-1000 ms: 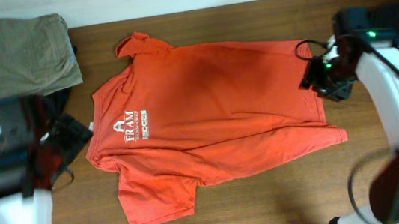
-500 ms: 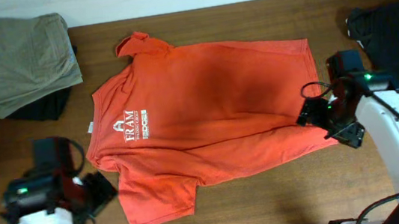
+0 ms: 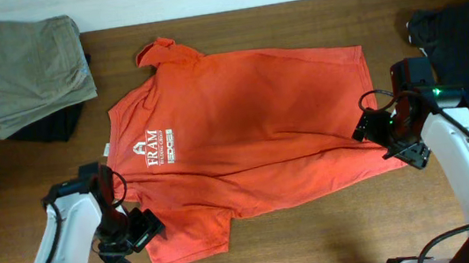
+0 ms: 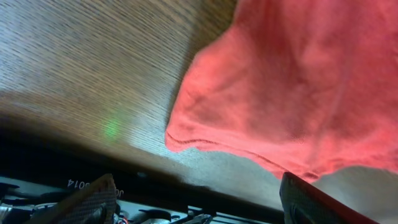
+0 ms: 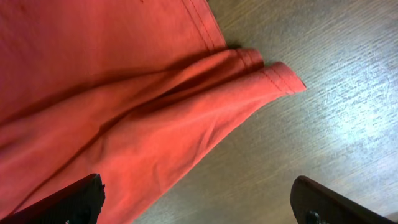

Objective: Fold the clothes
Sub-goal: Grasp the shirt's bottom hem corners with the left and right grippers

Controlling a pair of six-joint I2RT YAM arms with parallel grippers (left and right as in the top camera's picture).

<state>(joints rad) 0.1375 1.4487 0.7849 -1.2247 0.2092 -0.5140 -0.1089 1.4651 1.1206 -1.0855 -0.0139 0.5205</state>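
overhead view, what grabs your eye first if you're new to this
A red-orange T-shirt lies spread across the middle of the table. The left gripper sits open by the near sleeve and the right gripper open at the hem's corner. A khaki folded garment rests in the far left corner.

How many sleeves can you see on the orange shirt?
2. On the red-orange cotton T-shirt, the far sleeve sticks out toward the folded khaki garment; the near sleeve lies beside the left arm. Neither is hidden.
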